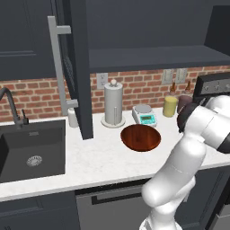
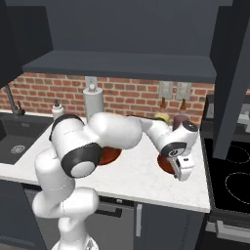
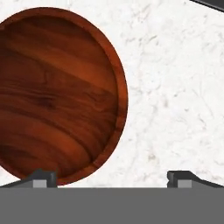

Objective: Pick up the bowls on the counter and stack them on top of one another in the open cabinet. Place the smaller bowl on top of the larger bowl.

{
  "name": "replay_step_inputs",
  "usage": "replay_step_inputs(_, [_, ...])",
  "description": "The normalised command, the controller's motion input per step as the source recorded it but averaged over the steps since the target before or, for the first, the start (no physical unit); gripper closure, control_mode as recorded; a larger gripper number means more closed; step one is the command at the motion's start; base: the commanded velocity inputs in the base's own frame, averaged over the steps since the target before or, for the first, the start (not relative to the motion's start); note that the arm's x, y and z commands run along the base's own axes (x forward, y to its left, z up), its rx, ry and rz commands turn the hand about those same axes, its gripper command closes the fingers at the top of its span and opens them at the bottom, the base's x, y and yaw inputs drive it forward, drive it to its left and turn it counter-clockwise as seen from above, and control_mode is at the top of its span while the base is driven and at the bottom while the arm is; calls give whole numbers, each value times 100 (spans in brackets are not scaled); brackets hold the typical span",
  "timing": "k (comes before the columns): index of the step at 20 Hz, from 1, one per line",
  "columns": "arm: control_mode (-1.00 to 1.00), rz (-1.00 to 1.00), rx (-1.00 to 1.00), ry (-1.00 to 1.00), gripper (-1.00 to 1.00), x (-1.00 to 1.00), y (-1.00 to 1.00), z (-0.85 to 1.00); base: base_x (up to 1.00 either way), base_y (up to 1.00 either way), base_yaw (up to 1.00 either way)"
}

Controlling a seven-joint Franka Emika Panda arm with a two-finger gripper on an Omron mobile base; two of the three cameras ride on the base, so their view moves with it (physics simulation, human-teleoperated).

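Two fingers (image 3: 43,177) stand wide apart and hold nothing, hanging just above a reddish-brown bowl (image 3: 57,94) near the right end of the white bench (image 1: 103,157), while the larger bowl (image 1: 140,137) rests before the paper towel holder (image 1: 113,104), under the open cabinet (image 1: 148,56).

Even, soft rendered light, faint shadows (mild pixelation), no glare, dim cabinet (image 1: 148,31) interior

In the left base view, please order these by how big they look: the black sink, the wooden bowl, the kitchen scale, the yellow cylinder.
1. The black sink, clearly the largest.
2. The wooden bowl.
3. The kitchen scale.
4. The yellow cylinder.
The last two look close in size, so their order is unsure.
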Motion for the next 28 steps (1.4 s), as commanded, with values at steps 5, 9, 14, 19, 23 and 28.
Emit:
replay_step_inputs(5, [-100,0,0,4,-100,38,-11,-30,0,0,0])
replay_step_inputs(9, [-100,0,0,2,-100,19,-12,-23,0,0,0])
replay_step_inputs(14, [-100,0,0,0,-100,12,-9,-20,0,0,0])
replay_step_inputs(19, [-100,0,0,0,100,14,-2,-7,0,0,0])
replay_step_inputs(23, [-100,0,0,0,100,8,0,0,0,0,0])
replay_step_inputs(28, [-100,0,0,0,100,7,0,0,0,0,0])
